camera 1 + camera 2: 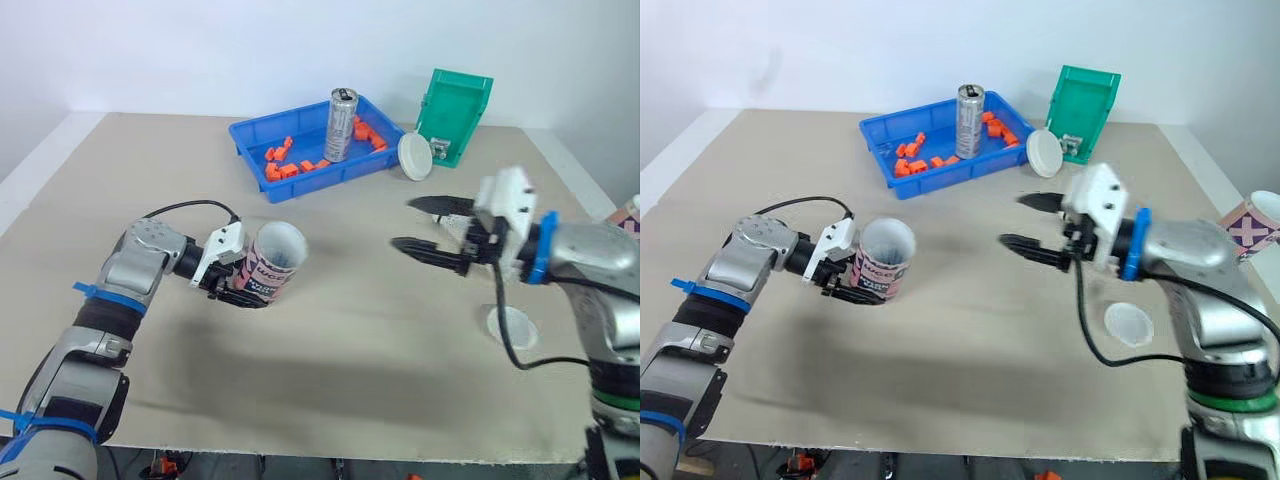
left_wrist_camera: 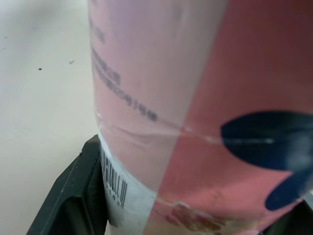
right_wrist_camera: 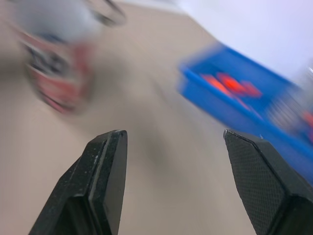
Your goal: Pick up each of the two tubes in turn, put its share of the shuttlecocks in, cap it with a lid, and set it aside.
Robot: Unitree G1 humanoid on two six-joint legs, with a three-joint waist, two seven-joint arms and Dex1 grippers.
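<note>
My left gripper (image 1: pixel 250 285) is shut on a pink and white tube (image 1: pixel 275 262), held just above the table at the left, with its open mouth tilted up and to the right. The tube's printed wall (image 2: pixel 195 98) is close up in the left wrist view, with one black finger (image 2: pixel 78 196) against it. My right gripper (image 1: pixel 403 223) hangs open in mid air right of centre, nothing between its fingers, pointing toward the tube. A second patterned tube (image 1: pixel 1252 222) stands at the far right edge. One white lid (image 1: pixel 512 326) lies flat on the table below my right arm.
A blue tray (image 1: pixel 250 135) at the back holds several orange pieces and an upright silver can (image 1: pixel 340 124). A green bin (image 1: pixel 455 112) stands to its right, with another white lid (image 1: pixel 415 156) leaning against it. The table's front edge is near.
</note>
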